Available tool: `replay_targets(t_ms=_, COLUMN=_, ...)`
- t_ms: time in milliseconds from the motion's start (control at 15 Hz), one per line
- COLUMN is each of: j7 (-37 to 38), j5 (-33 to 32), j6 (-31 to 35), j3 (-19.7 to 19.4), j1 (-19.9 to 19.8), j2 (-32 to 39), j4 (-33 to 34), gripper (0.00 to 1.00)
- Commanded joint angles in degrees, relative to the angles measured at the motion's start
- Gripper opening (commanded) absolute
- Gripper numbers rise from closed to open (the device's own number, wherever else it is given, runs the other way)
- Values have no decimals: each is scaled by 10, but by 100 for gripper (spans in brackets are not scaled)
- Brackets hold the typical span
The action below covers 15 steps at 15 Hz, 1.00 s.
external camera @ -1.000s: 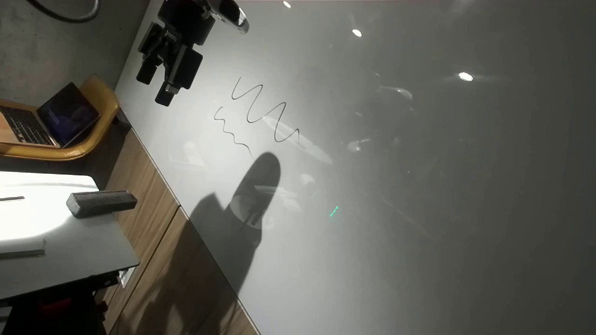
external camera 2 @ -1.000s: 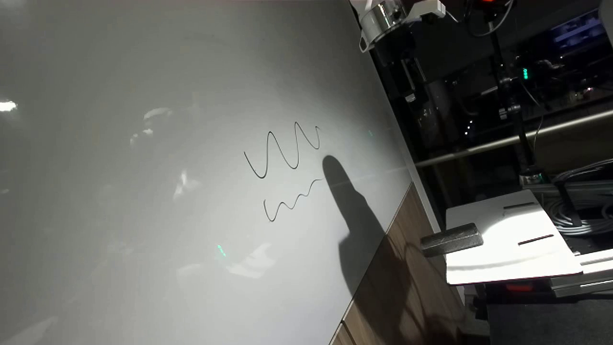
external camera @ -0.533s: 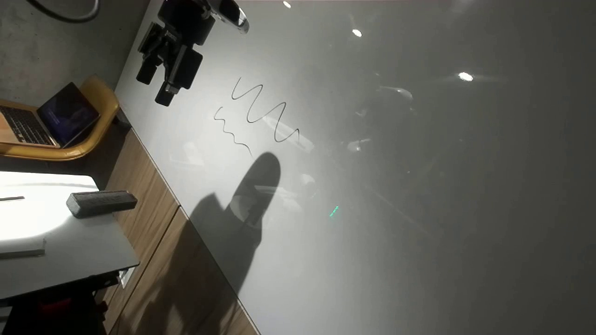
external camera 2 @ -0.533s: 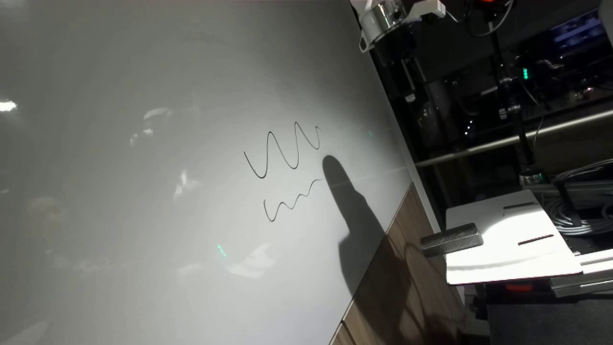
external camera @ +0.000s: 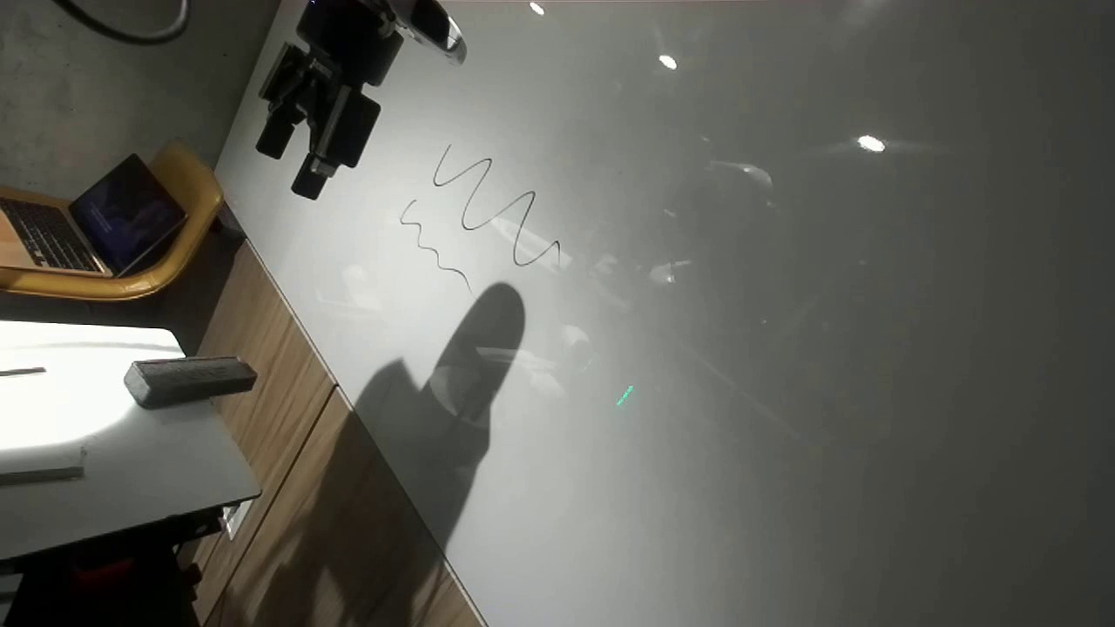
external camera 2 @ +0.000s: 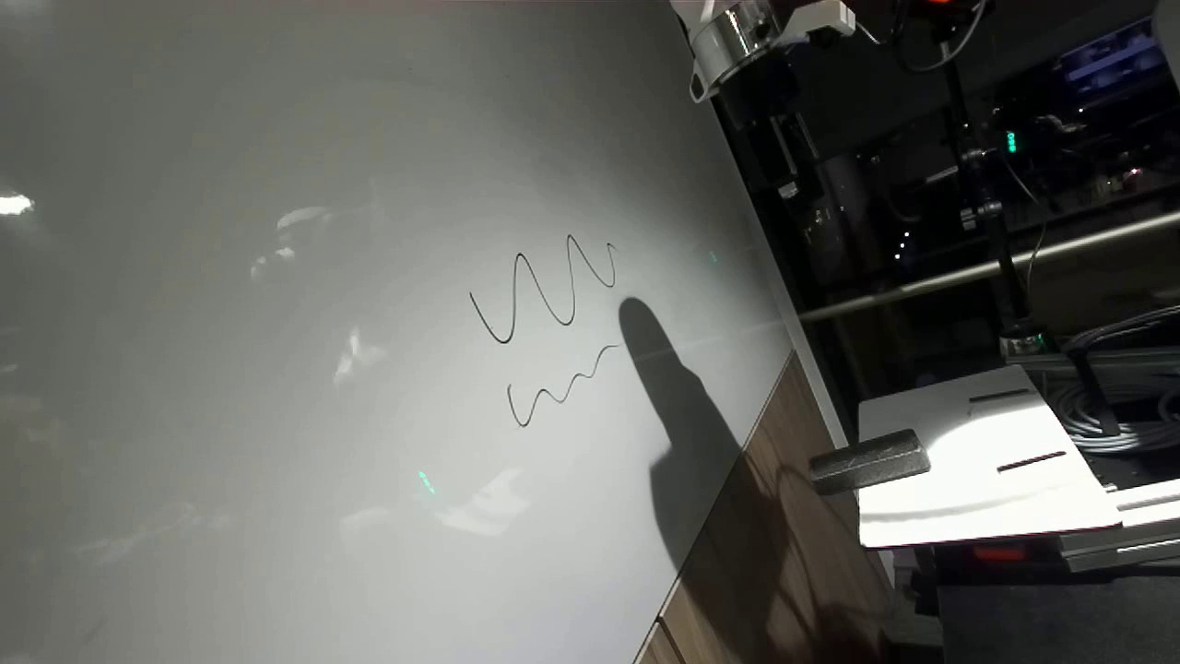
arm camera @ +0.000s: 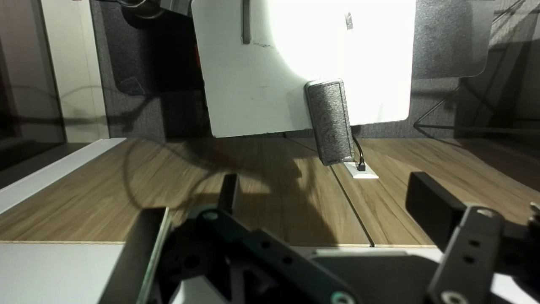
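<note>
Hand [external camera: 293, 159] spread, gray block [arm camera: 330, 121], pointing lengthwise off table [arm camera: 244, 93]

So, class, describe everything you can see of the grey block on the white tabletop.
The grey block is long and rectangular, with rounded edges, a seam-like line along its border and a rough, felt-like look. It lies on the white tabletop, one end jutting past the edge. The open gripper is not touching it.

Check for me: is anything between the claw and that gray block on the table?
Nothing visible stands between the open claw and the gray block in the wrist view; one end juts past the table.
</note>
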Motion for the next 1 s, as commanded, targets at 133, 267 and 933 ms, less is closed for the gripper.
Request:
replay_targets(t_ms=133, j7=-14, j5=21, j6=85, j3=13, j1=29, j2=104, j4=61, gripper=100)
replay_targets(t_ms=267, j7=-17, j5=19, j6=135, j3=21, j1=38, j2=149, j4=81, gripper=100)
replay_targets(t_ms=933, j7=84, j5=85, j6=211, j3=99, j1=99, j2=288, j4=77, gripper=100)
